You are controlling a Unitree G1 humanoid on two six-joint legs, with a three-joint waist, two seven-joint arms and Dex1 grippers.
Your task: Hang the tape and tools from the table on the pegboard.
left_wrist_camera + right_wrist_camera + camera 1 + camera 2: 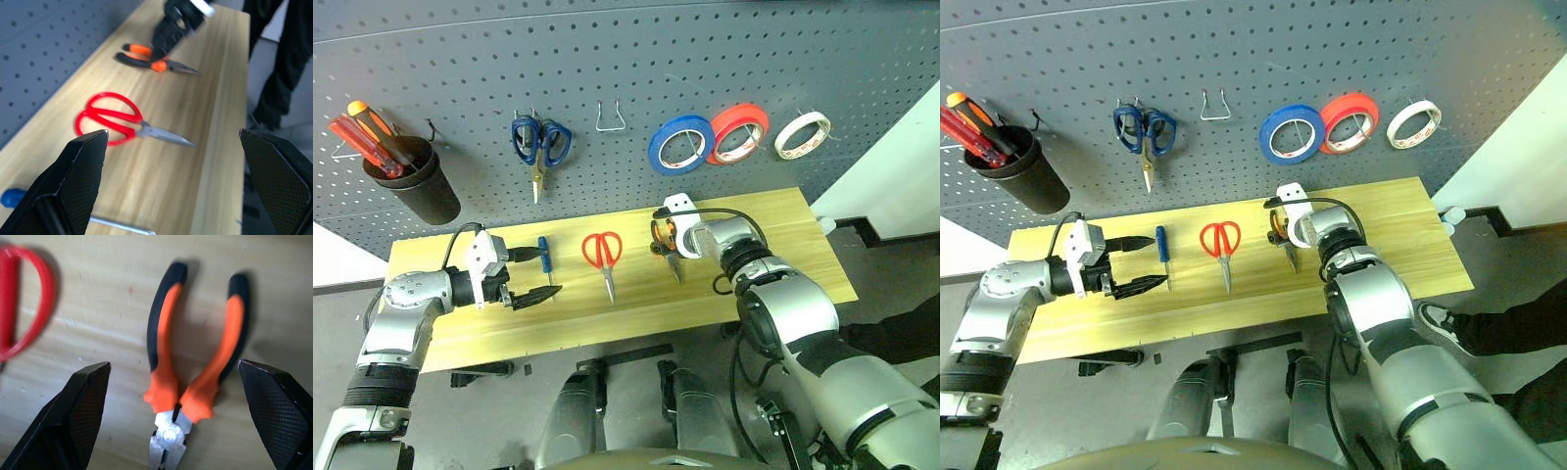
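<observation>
1. Tape, the whitish roll, already hangs on the pegboard above the worktop's right end, beside a red-orange roll and a blue roll; that part of your job looks done.
2. Three tools are still on the worktop: the blue-handled screwdriver toward the left end, the red-handled scissors near the middle, and the orange-handled pliers right of centre, all lying with their handles toward the back edge.
3. Your right gripper hangs just above the pliers, jaws spread wide on either side of the handles and holding nothing; the wrist view does not show contact.
4. Your left gripper hovers wide open and empty over the worktop's left end, just beside the screwdriver's shaft.
5. One bare wire hook shows between the blue-handled scissors and the blue roll.
6. By this reckoning you are about a quarter through, with the pliers judged the piece in hand.
</observation>
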